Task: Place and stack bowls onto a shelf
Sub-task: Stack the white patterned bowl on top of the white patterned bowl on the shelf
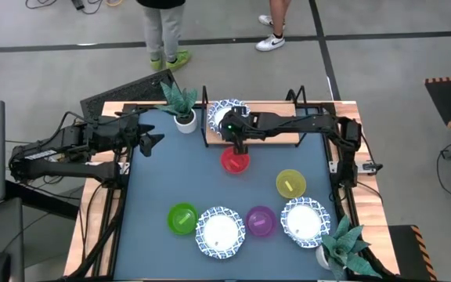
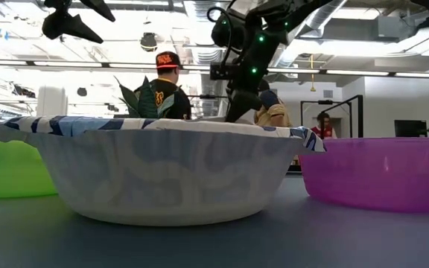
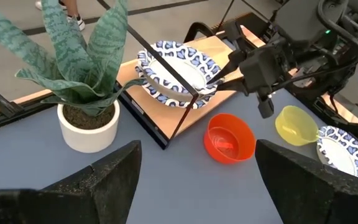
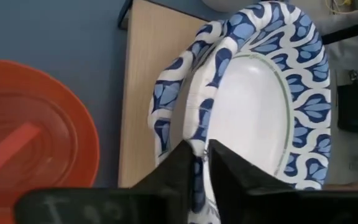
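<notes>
Two patterned bowls point(image 4: 253, 99) sit stacked on the shelf point(image 4: 143, 74); right gripper point(image 4: 199, 163) jaws straddle the upper rim, slightly apart.

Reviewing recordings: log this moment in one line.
right gripper: straddling rim of patterned bowl stacked on shelf | left gripper: open, waiting

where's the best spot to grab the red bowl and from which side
Take the red bowl by its thin rim, from above: one of the fingers inside, one outside. It sits upright and empty on the table just off the shelf, and its smooth flared wall looks too wide to span. The rim part facing away from the shelf seems freest.
</notes>
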